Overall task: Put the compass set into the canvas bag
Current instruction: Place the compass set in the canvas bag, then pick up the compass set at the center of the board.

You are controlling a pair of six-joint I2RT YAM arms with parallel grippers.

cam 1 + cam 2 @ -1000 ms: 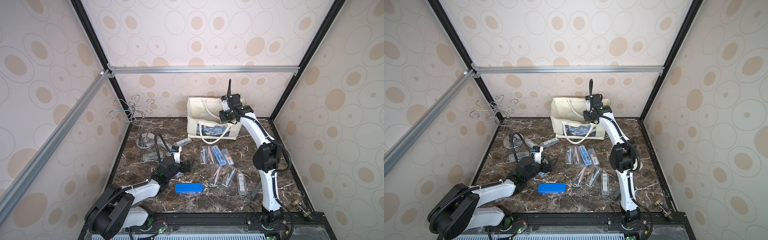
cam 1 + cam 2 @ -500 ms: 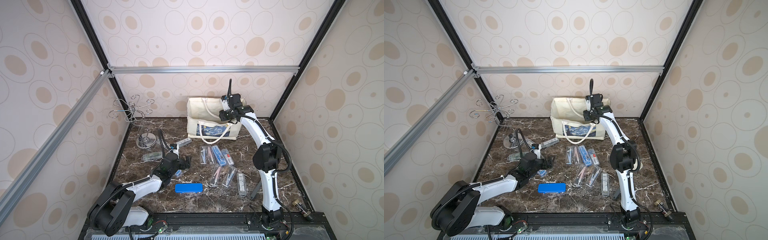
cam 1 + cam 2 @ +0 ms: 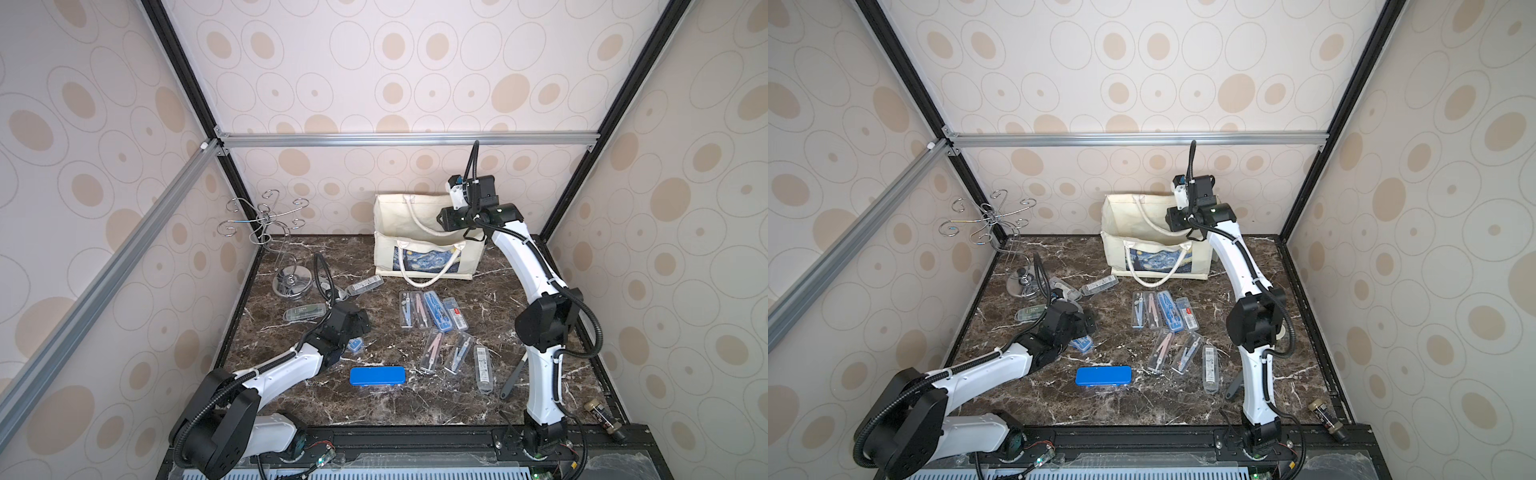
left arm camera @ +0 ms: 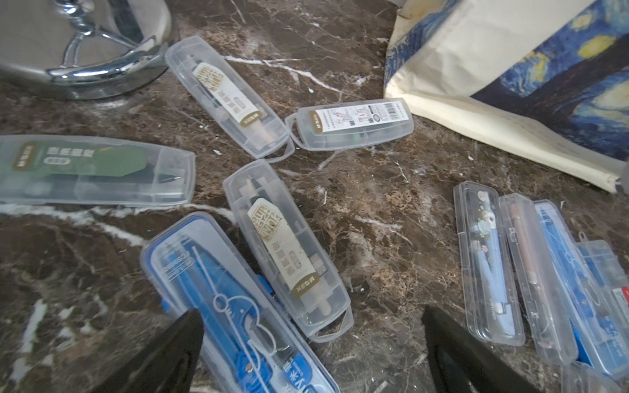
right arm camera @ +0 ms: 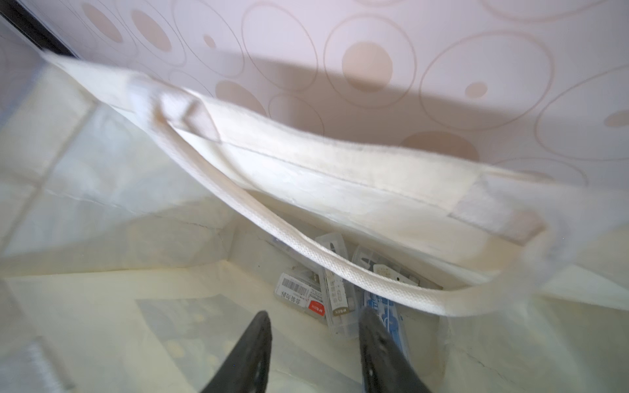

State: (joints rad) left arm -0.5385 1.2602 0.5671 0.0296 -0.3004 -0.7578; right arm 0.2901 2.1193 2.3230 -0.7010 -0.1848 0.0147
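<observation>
Black right fingers [image 5: 252, 352] partly open, empty

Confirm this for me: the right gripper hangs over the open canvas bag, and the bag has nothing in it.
One part is wrong. The right gripper does hang over the open canvas bag, but the bag is not empty: the right wrist view shows several clear compass cases lying on its bottom.
</observation>
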